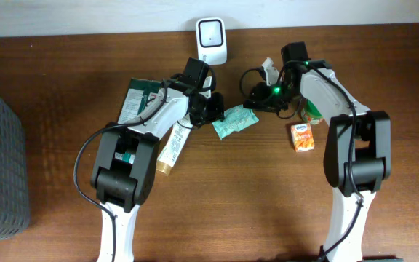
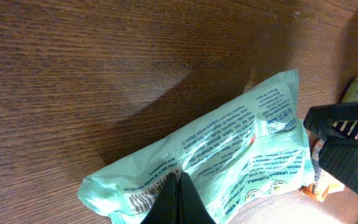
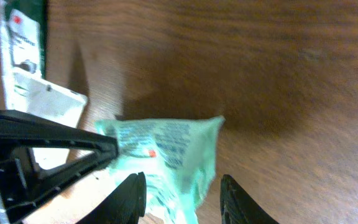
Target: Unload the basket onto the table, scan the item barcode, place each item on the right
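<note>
Tilting the wipes packet, at six o'clock of the scanner, should face its barcode toward it. The left gripper clamps one end, and the right gripper straddles the other, jaws apart.

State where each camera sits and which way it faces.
Overhead: above the table, looking straight down; left arm and right arm show.
Left wrist: on the left arm, facing down at the green packet; shut left gripper shows.
Right wrist: on the right arm, facing down; right gripper straddles the packet.
Shared: all show the packet.
</note>
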Controlling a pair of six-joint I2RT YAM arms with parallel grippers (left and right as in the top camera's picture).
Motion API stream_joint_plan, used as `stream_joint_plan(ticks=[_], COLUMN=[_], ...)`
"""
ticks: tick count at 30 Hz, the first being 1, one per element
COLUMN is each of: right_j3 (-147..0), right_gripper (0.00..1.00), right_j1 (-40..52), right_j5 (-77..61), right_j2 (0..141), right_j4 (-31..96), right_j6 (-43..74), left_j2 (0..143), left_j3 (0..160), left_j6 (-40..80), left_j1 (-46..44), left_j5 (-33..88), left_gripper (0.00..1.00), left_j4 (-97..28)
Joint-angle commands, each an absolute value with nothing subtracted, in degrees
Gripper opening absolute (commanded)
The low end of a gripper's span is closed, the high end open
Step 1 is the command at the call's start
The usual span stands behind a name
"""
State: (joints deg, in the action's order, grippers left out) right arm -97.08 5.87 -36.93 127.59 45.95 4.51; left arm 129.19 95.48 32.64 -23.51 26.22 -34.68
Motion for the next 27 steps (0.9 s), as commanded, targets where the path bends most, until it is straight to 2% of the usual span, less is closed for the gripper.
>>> stream_joint_plan(ticks=[1,6,15,17,19,20,21,23,25,27], right_j3=[-97.8,-97.8,-98.5,-99.1,-99.1,-99.1,-99.1,-99.4,-100.3,-100.4], right_gripper=[0.36,0.37,0.35,0.28,0.1,0.08,0.05,0.04,0.04,0.04], right_j1=[6.0,6.9,7.7,6.9,6.8,6.8,6.7,6.2,4.7,3.6], right_j5=[-43.8,-47.9,-48.5,-49.8,-50.2,-50.2,-50.6,-51.6,-53.5,-53.6], right_j2=[131.0,134.4,135.5,135.5,135.5,135.5,135.5,135.3,133.7,129.8], right_j4=[46.6,49.5,47.4,47.3,47.5,47.4,47.4,47.9,50.1,51.6], right_j6=[-0.8,-5.4,-5.5,-5.5,-5.6,-5.6,-5.6,-5.6,-5.8,-6.3], left_j2=[132.9,133.2,133.2,133.2,133.2,133.2,133.2,132.7,129.6,124.1], left_j3=[94.7,94.7,94.7,94.7,94.7,94.7,94.8,95.3,96.8,98.5], left_j6=[33.5,33.9,33.9,33.9,33.9,33.9,33.8,32.8,27.7,25.1], left_j1=[-24.2,-24.2,-24.2,-24.2,-24.2,-24.2,-24.2,-23.8,-21.5,-18.2], left_j5=[26.2,26.2,26.1,26.1,26.1,26.1,26.1,26.4,27.2,27.1], left_gripper=[0.0,0.0,0.0,0.0,0.0,0.0,0.04,0.22,0.31,0.34], left_j4=[-36.1,-35.7,-35.8,-35.8,-35.6,-35.3,-34.9,-34.8,-35.9,-38.0])
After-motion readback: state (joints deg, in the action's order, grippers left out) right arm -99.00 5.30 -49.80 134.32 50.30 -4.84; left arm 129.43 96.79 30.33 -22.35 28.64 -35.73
